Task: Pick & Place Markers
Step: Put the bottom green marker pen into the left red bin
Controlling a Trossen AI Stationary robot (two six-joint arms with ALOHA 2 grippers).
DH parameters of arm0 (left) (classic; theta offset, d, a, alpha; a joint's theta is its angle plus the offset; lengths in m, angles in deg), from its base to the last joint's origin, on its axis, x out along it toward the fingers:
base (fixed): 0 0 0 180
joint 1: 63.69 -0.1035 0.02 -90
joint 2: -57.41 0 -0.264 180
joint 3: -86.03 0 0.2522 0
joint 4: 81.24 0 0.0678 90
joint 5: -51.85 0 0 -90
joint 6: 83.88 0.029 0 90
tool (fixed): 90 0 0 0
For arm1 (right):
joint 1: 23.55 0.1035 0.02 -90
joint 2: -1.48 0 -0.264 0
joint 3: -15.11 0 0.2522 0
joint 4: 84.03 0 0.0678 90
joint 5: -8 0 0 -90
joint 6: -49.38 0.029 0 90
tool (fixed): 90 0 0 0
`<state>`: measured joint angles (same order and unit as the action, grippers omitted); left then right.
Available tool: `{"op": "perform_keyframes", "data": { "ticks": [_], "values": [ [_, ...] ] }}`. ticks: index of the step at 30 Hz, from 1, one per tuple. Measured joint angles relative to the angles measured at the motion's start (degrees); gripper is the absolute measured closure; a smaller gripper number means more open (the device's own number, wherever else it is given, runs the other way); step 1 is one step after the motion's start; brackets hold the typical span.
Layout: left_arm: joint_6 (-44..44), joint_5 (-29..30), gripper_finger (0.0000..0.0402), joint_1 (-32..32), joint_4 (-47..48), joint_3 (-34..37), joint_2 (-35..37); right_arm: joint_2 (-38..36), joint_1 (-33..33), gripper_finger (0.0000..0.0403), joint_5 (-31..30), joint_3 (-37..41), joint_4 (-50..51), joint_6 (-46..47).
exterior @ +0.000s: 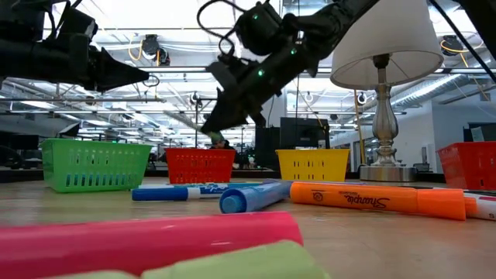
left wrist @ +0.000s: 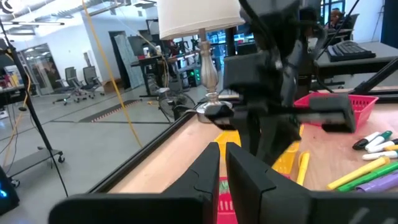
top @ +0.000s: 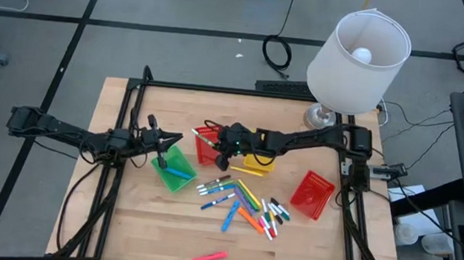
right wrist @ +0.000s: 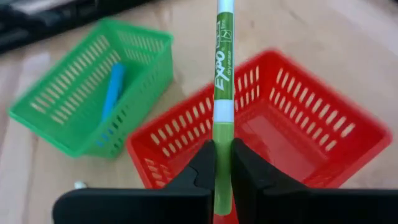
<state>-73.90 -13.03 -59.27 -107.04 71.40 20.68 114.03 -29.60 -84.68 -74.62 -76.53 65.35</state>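
We see the right gripper (right wrist: 222, 163) clamped on a green Expo marker (right wrist: 222, 81), held above the red basket (right wrist: 292, 134); the left gripper (left wrist: 222, 163), fingers together and empty, hovers over the green basket (top: 175, 171), where a blue marker (right wrist: 112, 90) lies; the other markers (top: 242, 202) are scattered on the table (top: 323, 243).

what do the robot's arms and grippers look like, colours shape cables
Both arms are black, slim and jointed, built of boxy segments. The left arm and the right arm each have dark cables trailing from their bases. The right arm shows small green indicator lights near its wrist. Each ends in two flat, matte black fingers: the left gripper and the right gripper look alike.
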Motion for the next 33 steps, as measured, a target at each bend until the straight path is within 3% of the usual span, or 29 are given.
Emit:
{"op": "perform_keyframes", "data": {
  "ticks": [33],
  "values": [
    [-0.17, -0.07, 0.0364, 0.01, -0.56, 0.00, 0.00, 0.89, -0.33, 0.0385, -3.14, 0.00, 5.33, 0.90]
  ]
}}
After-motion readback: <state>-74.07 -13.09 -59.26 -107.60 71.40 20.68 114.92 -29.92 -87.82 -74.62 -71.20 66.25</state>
